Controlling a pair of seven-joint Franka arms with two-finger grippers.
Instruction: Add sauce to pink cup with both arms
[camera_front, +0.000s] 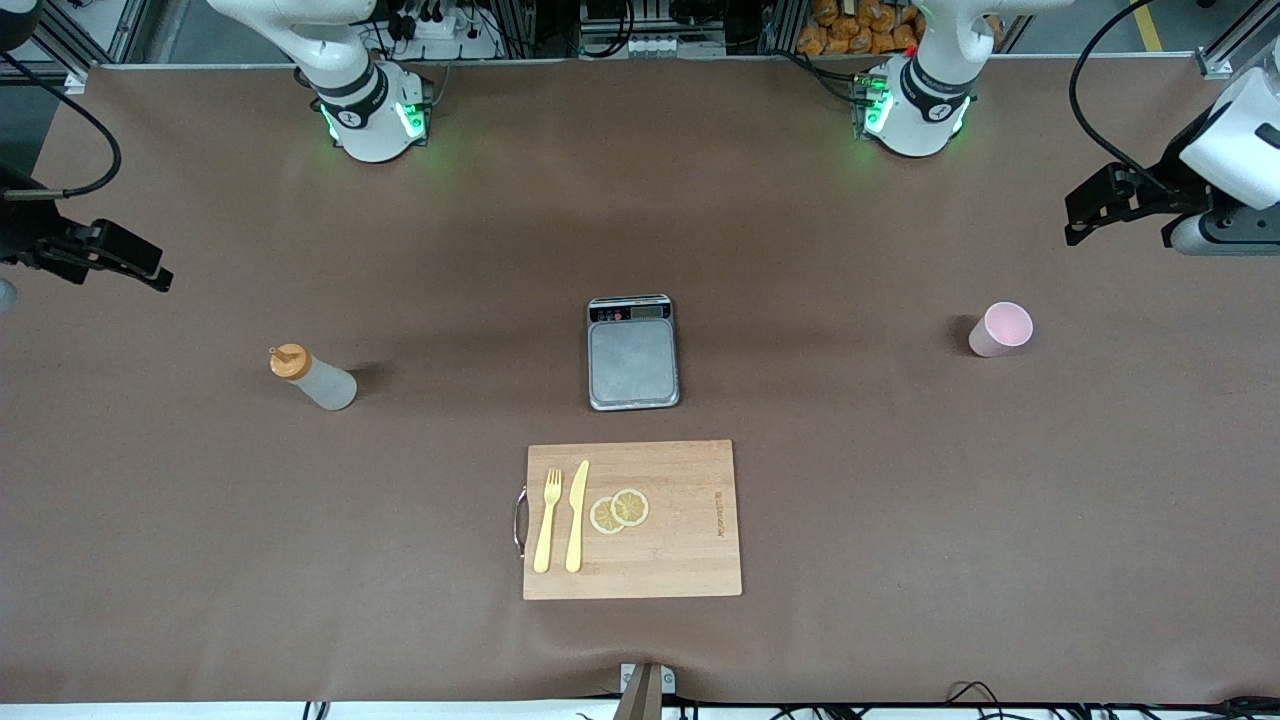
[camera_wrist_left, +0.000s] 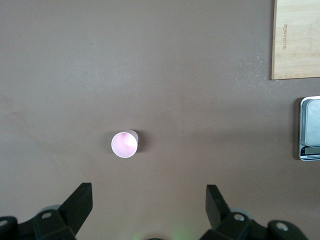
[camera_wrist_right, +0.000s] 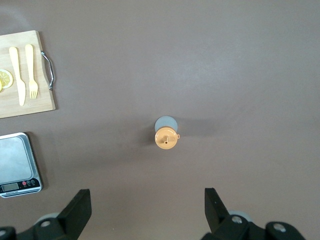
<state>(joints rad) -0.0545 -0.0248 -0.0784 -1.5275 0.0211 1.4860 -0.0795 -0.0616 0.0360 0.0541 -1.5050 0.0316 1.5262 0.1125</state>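
The pink cup (camera_front: 1000, 329) stands upright on the brown table toward the left arm's end; its open mouth shows in the left wrist view (camera_wrist_left: 124, 144). My left gripper (camera_front: 1078, 218) hangs open and empty over the table beside the cup (camera_wrist_left: 148, 189). The translucent squeeze bottle with the orange nozzle cap (camera_front: 315, 378) stands upright toward the right arm's end. The sauce inside it cannot be made out. My right gripper (camera_front: 150, 272) hangs open and empty over the table beside the bottle (camera_wrist_right: 166, 134), its own fingertips wide apart (camera_wrist_right: 147, 192).
A grey scale (camera_front: 633, 352) lies mid-table, also in both wrist views (camera_wrist_left: 310, 127) (camera_wrist_right: 17, 162). A wooden cutting board (camera_front: 690, 540) lies nearer the front camera, carrying a yellow fork (camera_front: 547, 520), a knife (camera_front: 577, 515) and lemon slices (camera_front: 620, 510).
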